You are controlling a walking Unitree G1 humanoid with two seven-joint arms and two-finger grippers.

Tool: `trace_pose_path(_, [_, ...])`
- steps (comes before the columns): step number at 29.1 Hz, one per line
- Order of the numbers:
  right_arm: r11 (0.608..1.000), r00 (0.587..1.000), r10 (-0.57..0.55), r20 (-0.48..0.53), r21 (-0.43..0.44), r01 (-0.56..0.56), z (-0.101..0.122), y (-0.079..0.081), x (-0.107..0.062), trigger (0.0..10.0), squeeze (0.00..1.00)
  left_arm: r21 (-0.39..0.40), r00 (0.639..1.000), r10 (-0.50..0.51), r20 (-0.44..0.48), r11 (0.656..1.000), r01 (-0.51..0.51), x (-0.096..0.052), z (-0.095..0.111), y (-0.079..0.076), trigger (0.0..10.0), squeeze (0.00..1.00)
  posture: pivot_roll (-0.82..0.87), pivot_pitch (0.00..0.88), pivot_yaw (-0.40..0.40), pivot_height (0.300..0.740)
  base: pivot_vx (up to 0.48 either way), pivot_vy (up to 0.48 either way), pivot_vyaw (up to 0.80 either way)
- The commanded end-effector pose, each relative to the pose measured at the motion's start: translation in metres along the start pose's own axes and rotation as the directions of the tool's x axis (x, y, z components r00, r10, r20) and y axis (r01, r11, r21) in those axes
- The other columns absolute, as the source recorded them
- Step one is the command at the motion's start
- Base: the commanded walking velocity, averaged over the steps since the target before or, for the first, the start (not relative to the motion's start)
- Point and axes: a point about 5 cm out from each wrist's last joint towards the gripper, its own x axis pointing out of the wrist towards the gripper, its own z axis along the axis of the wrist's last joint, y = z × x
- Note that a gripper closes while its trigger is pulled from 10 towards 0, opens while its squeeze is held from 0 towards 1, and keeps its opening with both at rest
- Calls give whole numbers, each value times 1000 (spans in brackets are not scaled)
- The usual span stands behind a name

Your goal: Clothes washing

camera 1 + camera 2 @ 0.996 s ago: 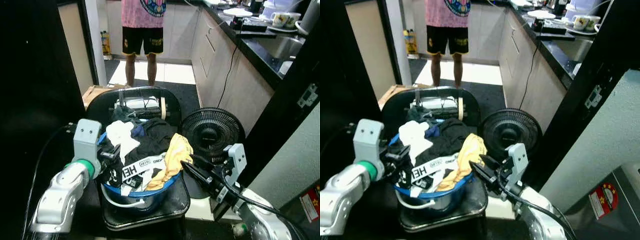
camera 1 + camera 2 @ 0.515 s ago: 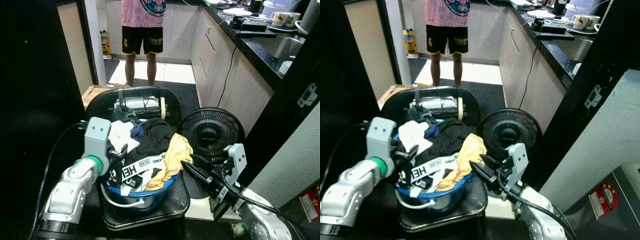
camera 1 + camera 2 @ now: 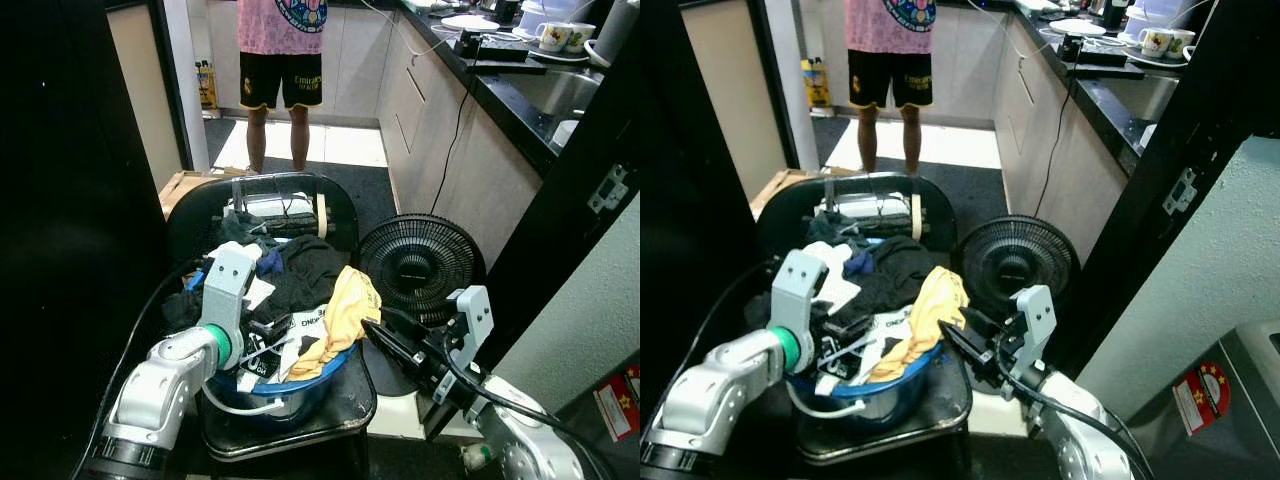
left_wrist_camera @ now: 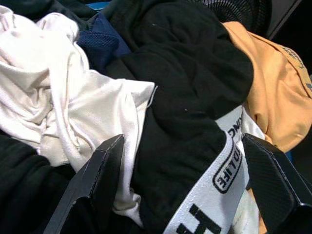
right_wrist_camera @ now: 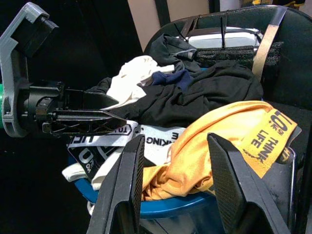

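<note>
Black-fingered left gripper (image 3: 268, 325) has moved in over the round blue laundry basin (image 3: 318, 379), fingers spread above the black garment (image 4: 190, 97); right gripper (image 3: 385, 338) waits open at the rim.

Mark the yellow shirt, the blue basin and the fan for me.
yellow shirt (image 3: 345, 305), left eye view, middle of the draped cloth.
blue basin (image 3: 318, 378), left eye view, front rim.
fan (image 3: 420, 265), left eye view, centre of the grille.
</note>
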Motion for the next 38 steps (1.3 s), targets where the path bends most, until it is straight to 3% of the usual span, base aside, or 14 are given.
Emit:
trace_pose_path(1, [1000, 1000, -7, -21, -3, 7, -2, -1, -3, 10000, 0, 6, 999, 32, 2, 999, -32, 0, -5, 1, 10000, 0, -34, 118, -9, 740, 0, 0, 0])
trace_pose_path(2, [1000, 1000, -7, -21, -3, 7, -2, -2, -3, 10000, 0, -11, 994, 106, 22, 994, -105, 0, -3, 7, 10000, 0, -34, 117, -9, 740, 0, 0, 0])
trace_pose_path(7, [1000, 1000, -7, -20, -4, 7, -2, -2, -2, 10000, 0, -38, 981, 188, 38, 982, -186, -1, -1, 14, 10000, 0, -34, 117, -9, 740, 0, 0, 0])
trace_pose_path(10, [1000, 1000, -6, -21, -3, 6, -2, -1, -2, 10000, 0, -116, 930, 364, 44, 927, -357, -8, 1, 38, 10000, 0, -33, 118, -11, 740, 0, 0, 0])
trace_pose_path(18, [1000, 1000, -2, -22, -5, 2, -2, 0, 0, 10000, 0, -233, 910, 411, -57, 881, -413, -14, -16, 47, 10000, 0, -31, 118, -14, 740, 0, 0, 0])
trace_pose_path(23, [1000, 1000, 0, -24, -8, 0, -2, 0, 0, 10000, 0, -252, 914, 400, -69, 879, -404, -13, -22, 46, 10000, 0, -33, 117, -13, 740, 0, 0, 0])
trace_pose_path(28, [1000, 1000, 2, -30, -14, -2, -2, 1, -1, 10000, 0, -151, 965, 250, -79, 954, -260, -9, -26, 30, 10000, 0, -34, 113, -13, 740, 0, 0, 0])
trace_pose_path(38, [1000, 999, 6, -32, -18, -7, -3, 1, 0, 10000, 0, -162, 982, 102, -159, 978, -127, -9, -36, 14, 10000, 0, -32, 101, -15, 740, 0, 0, 0])
